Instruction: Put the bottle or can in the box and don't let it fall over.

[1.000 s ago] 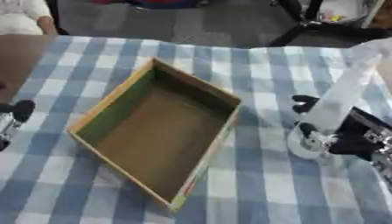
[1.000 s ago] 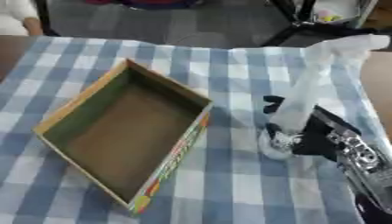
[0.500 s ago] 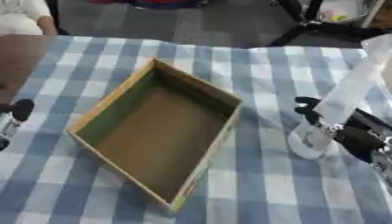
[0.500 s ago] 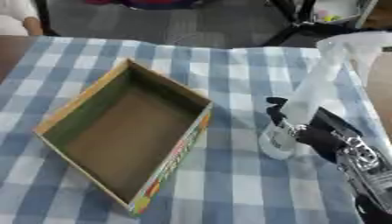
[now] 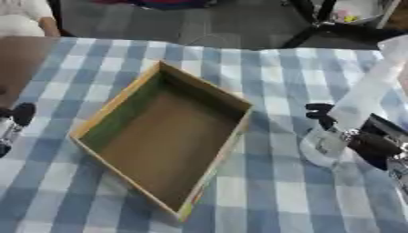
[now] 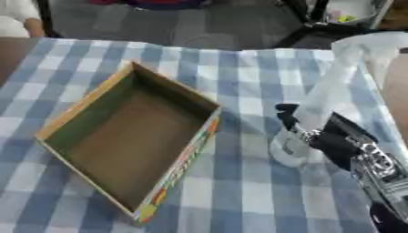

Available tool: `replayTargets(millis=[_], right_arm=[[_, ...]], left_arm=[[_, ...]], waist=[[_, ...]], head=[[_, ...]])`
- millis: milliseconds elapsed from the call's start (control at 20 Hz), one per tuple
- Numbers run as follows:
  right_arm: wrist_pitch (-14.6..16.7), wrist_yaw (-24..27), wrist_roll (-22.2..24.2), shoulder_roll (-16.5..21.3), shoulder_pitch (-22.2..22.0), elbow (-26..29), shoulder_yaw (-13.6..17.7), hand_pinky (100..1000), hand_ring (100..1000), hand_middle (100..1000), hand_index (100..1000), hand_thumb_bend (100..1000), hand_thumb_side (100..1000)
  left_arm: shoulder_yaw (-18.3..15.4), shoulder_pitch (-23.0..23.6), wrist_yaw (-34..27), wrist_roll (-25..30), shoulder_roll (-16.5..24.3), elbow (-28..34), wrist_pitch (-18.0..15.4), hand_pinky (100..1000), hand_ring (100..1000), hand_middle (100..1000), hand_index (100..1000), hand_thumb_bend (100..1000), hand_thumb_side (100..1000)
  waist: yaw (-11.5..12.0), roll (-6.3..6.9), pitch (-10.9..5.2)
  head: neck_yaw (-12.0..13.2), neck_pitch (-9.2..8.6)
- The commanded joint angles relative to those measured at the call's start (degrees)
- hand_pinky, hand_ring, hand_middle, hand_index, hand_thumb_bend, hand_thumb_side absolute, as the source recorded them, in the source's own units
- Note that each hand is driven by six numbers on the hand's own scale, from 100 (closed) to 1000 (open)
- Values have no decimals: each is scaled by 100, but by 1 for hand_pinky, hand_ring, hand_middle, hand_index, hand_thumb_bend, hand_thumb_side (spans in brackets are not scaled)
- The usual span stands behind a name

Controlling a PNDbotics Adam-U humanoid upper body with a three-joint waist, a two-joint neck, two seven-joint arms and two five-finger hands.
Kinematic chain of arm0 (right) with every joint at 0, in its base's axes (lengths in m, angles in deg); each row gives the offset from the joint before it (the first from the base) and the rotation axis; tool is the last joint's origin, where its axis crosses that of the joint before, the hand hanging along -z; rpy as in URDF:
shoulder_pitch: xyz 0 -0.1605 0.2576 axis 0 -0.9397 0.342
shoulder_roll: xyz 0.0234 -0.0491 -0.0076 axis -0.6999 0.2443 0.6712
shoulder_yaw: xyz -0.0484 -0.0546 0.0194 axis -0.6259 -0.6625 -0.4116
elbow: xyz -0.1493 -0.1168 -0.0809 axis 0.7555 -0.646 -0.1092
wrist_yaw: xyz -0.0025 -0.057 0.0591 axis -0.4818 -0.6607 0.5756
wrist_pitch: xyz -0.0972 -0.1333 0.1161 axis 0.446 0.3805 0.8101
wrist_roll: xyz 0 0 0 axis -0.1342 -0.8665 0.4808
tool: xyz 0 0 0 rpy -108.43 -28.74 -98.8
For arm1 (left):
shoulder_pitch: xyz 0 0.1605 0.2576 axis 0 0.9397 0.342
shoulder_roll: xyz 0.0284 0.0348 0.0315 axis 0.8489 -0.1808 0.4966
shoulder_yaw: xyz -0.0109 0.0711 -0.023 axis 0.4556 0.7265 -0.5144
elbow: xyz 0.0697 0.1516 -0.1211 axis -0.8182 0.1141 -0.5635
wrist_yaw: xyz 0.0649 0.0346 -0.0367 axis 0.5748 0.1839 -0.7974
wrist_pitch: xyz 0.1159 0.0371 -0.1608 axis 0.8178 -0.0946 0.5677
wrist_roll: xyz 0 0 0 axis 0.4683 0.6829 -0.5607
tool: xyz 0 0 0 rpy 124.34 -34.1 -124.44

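Clear plastic, pale and slightly frosted: the bottle (image 6: 323, 109) is tall and slim, widening to a rounded base with a small printed label near the bottom, and it leans with its top tipped away toward the far right. It is outside the box (image 5: 163, 136), just to the right of it, its base down at the cloth. The right hand (image 6: 331, 139), black with silver metal further up the arm, has its dark fingers curled round the lower part of the bottle from the right side. The box is cardboard, a shallow open rectangle set askew, with plain brown floor, greenish inner walls and a colourful printed strip along its outer near-right side; nothing lies in it. Under both is a soft blue-and-white checked tablecloth (image 5: 263, 200). To the left of the box, at the picture's edge, a small part of the left hand (image 5: 14, 122) shows, black and silver; I cannot tell how its fingers are set.
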Motion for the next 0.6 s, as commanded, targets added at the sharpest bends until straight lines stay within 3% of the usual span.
replayTargets(millis=[50, 600], right_arm=[[104, -21, 30, 158, 40, 96, 12, 792, 937, 854, 100, 100, 369], [200, -321, -230, 230, 17, 347, 65, 785, 927, 832, 100, 100, 346]], left_arm=[[-83, -47, -3, 9, 105, 123, -3, 1000, 546, 729, 857, 643, 329], [-95, -40, -19, 13, 112, 125, -7, 1000, 545, 729, 854, 638, 332]], waist=[[7, 25, -96], [-6, 25, -133]], head=[[10, -24], [23, 6]])
